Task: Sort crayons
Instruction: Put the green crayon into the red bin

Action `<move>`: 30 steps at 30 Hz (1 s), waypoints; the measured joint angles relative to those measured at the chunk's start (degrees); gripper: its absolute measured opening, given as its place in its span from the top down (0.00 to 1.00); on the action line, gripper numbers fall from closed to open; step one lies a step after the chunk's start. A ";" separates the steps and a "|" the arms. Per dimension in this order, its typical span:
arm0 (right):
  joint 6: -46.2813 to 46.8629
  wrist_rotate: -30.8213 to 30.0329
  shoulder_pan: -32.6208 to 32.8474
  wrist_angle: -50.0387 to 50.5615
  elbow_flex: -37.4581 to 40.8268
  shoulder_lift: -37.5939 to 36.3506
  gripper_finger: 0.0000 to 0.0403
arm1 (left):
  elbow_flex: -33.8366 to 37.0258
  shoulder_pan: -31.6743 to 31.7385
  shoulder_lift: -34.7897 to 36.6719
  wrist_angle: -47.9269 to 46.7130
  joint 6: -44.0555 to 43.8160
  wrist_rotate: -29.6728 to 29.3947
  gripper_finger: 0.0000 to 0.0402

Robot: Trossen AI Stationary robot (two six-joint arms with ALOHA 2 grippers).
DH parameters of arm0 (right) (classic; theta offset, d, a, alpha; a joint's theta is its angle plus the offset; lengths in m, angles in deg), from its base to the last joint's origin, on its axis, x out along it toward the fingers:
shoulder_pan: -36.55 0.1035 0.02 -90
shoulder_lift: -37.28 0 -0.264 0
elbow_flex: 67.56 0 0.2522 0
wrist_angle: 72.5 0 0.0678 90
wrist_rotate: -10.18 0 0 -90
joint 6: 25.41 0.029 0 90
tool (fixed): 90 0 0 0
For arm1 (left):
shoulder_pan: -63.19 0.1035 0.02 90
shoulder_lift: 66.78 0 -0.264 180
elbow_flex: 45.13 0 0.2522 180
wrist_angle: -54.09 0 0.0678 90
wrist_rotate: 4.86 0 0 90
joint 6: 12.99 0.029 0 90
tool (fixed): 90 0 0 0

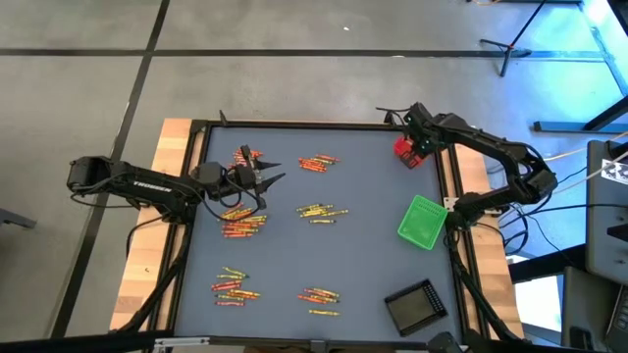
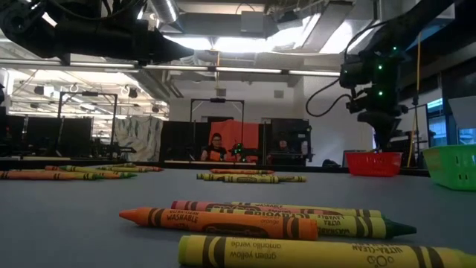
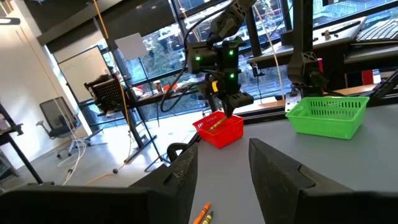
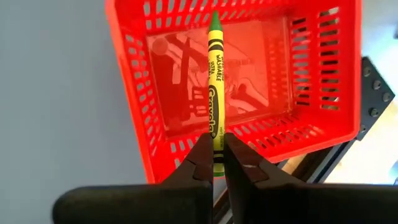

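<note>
High view: at the left of the frame the left hand hangs over the upper-left part of the tabletop with its fingers spread and nothing between them, just above an orange-red heap of crayons in the left-middle. Nearly all the crayons lie loose in small clusters: one beside that hand at, one at top centre, one in the middle, one at lower left and one at bottom centre. Further right, the green tray and the black tray look empty as far as this view tells. At the upper right the right hand hovers over the red tray, pinched closed on a yellow-green crayon that points down into it. The right wrist view shows no crayon lying on the tray's floor, though the left wrist view hints at something yellowish there. My judgement: the sorting has barely begun, with the heaps on the tabletop all left to do.
</note>
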 joint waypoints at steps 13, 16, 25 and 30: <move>-0.02 -1.72 0.11 0.01 -5.06 0.00 0.62 | 0.00 -0.02 0.00 0.02 -1.49 0.24 0.68; 0.03 0.63 0.17 -2.02 -6.98 0.00 0.57 | 0.00 -0.02 0.00 0.02 -1.46 0.24 0.68; -0.30 21.51 4.55 -20.63 -7.15 0.00 0.56 | 0.00 0.00 0.00 0.54 -1.04 0.24 0.68; -1.00 24.27 12.67 -31.13 -7.15 1.78 0.56 | 0.00 0.00 0.00 0.59 -1.07 0.22 0.68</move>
